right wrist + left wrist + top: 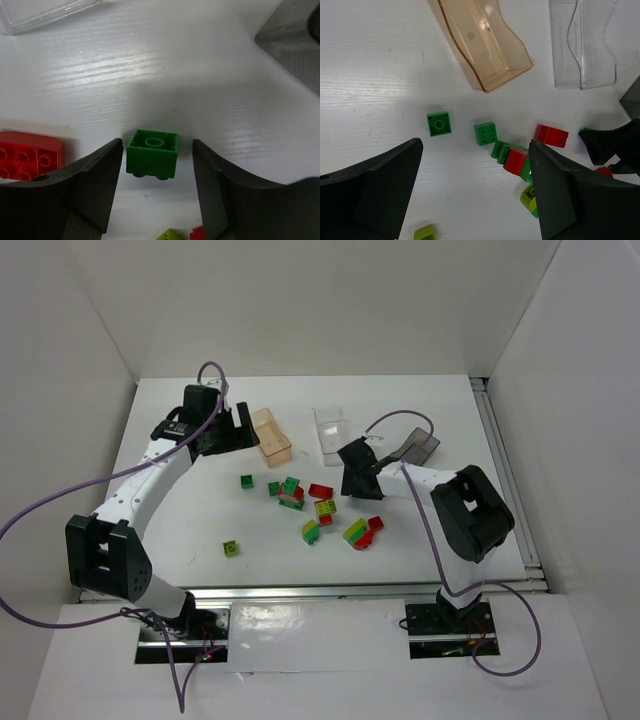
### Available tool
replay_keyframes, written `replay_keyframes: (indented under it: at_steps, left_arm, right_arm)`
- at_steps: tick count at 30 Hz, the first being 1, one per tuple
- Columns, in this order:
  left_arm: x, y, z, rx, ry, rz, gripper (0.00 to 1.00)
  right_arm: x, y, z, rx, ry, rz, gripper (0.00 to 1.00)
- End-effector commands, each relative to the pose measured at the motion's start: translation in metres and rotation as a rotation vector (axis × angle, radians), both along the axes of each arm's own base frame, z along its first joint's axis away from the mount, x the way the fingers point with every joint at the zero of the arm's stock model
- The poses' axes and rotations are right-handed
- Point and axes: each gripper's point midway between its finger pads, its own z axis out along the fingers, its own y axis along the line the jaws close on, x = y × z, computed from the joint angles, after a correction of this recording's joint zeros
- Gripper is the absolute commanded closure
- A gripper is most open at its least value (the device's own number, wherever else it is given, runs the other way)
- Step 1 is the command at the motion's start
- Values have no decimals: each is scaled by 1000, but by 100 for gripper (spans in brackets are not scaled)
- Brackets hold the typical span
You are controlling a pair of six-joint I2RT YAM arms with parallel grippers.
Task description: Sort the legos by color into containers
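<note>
Several red, green and yellow-green legos lie scattered mid-table, among them a green one [246,481], a red one [320,490] and a lone yellow-green one [231,548]. At the back stand the containers: orange-tan [270,433], clear [330,432] and smoky grey [420,447]. My right gripper [157,147] is low over the table and open. A green brick [152,155] sits between its fingers with its hollow underside showing and a small gap on each side. My left gripper [476,150] hangs open and empty beside the orange-tan bin [485,45], above two green bricks [439,123] [485,133].
A red brick [27,155] lies just left of my right gripper's left finger. A red-and-green stack [515,161] sits by my left gripper's right finger. White walls enclose the table on three sides.
</note>
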Motion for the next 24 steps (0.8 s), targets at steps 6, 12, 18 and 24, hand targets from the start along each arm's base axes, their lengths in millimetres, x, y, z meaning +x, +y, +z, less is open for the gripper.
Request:
replay_keyframes:
  at_steps: [6, 12, 18, 24]
  left_arm:
    - [5, -3, -1, 10, -16, -34, 4]
    - [12, -1, 4, 22, -26, -20, 6]
    - [8, 7, 7, 44, -10, 13, 4]
    - [7, 20, 1, 69, 9, 112, 0]
  right_arm:
    - [26, 12, 14, 38, -70, -19, 56]
    - [43, 17, 65, 51, -158, -5, 75]
    - [83, 34, 126, 80, -291, 39, 75]
    - [135, 56, 123, 50, -295, 93, 75]
